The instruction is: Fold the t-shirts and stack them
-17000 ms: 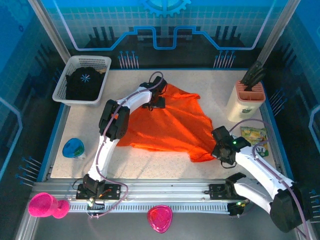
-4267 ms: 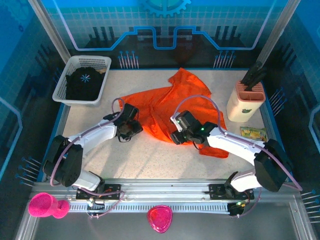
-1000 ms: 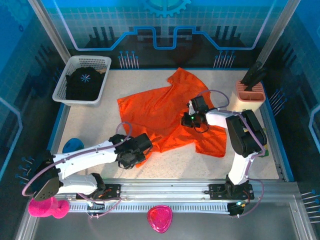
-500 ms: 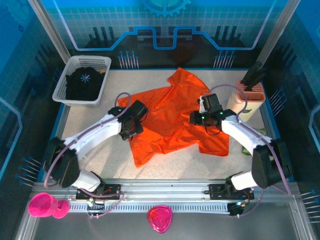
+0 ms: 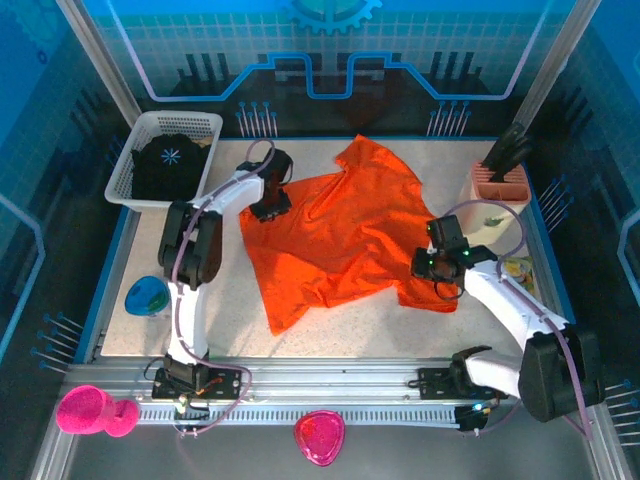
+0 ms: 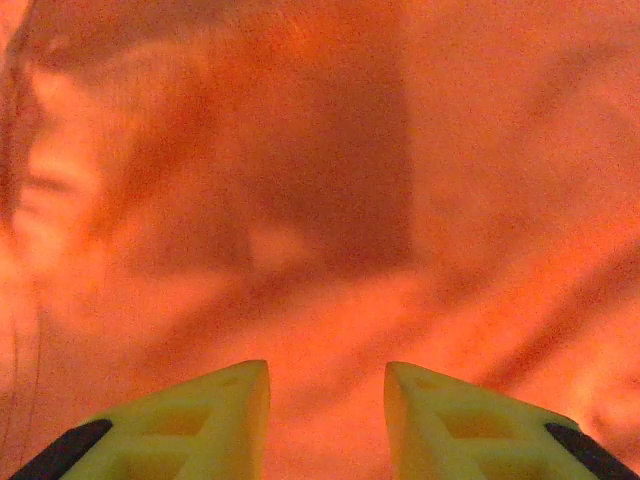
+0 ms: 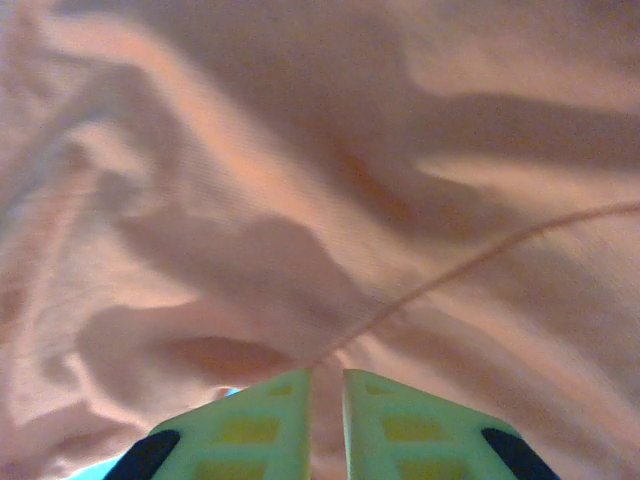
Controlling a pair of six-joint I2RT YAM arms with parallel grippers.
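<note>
Overhead view of a speckled tabletop (image 5: 200, 320) with two robot arms reaching in from the near edge. An orange t-shirt (image 5: 345, 235) lies spread across the middle of the tabletop, wrinkled and not yet folded, one sleeve pointing to the far edge and a lower corner trailing toward the near left.

The left end effector (image 5: 268, 208) is stretched far forward and sits at the shirt's far left corner. In the left wrist view its two yellow-green fingers (image 6: 235, 400) stand apart over the orange cloth (image 6: 330, 200), released, with fabric showing through the gap (image 6: 327, 375) and nothing gripped between them.

The right end effector (image 5: 432, 268) hovers above the shirt's right edge, near its lower right corner. In the right wrist view the fingers are almost together (image 7: 327, 378), and a thin ridge of the creased orange cloth (image 7: 300, 150) runs toward the slit between them, but they are still closing and hold nothing yet.

A black t-shirt (image 5: 168, 168) with a small pale starburst print lies bunched inside a white mesh basket (image 5: 122, 178) at the far left corner, well apart from the orange one. A beige holder (image 5: 490, 205) with dark handles stands at the right, just beside a yellow-green packet (image 5: 515, 272). A blue object (image 5: 148, 296) lies near the left edge.
</note>
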